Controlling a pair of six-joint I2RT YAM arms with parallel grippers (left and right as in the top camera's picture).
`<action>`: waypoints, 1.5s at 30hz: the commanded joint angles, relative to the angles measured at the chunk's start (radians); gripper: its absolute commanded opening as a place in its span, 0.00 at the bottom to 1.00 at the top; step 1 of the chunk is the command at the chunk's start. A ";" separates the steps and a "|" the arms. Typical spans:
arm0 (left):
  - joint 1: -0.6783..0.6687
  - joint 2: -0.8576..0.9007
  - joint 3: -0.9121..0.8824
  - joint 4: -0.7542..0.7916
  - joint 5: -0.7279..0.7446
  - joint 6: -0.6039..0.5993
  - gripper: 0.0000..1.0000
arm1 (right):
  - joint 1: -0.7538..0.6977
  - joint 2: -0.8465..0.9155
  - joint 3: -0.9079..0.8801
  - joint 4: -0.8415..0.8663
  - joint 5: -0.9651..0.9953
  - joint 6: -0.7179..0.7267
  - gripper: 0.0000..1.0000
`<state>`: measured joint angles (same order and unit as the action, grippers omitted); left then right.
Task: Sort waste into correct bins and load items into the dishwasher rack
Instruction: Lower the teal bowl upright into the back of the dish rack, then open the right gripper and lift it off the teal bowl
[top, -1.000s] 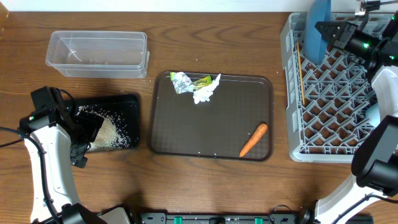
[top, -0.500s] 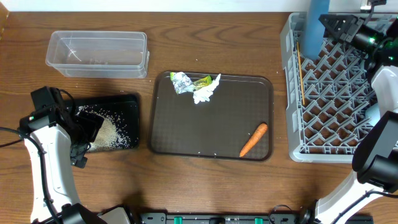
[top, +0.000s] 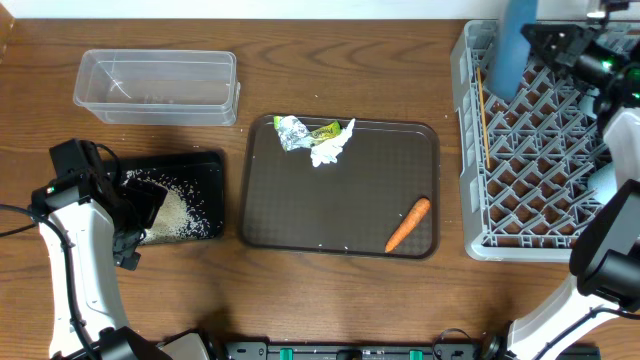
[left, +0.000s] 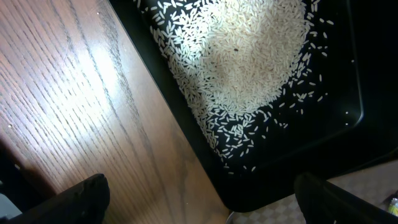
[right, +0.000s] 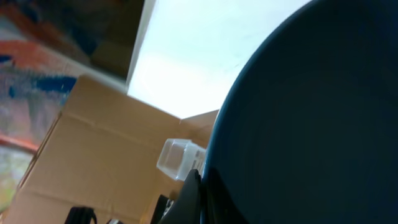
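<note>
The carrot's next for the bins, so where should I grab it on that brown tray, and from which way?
Take the carrot across its thicker middle, coming straight down from above. It lies flat and slanted on the brown tray, tapering toward the near rim, so turn the jaws crosswise to that slant.

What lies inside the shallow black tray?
Loose white rice lies heaped and scattered in the black tray. From overhead, the left arm covers the tray's left end; what lies there is hidden.
</note>
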<state>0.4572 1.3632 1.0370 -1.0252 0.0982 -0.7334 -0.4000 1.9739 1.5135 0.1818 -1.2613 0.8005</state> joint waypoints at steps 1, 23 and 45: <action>0.005 -0.011 0.016 -0.006 -0.009 0.003 0.98 | -0.034 0.009 0.010 -0.018 0.005 -0.008 0.01; 0.005 -0.011 0.016 -0.006 -0.009 0.003 0.98 | -0.151 0.006 0.010 -0.146 -0.010 -0.035 0.17; 0.005 -0.011 0.016 -0.006 -0.008 0.003 0.98 | -0.307 -0.294 0.011 -0.491 0.245 -0.165 0.99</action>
<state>0.4572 1.3632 1.0370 -1.0248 0.0986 -0.7330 -0.6941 1.7611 1.5185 -0.2504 -1.1358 0.7261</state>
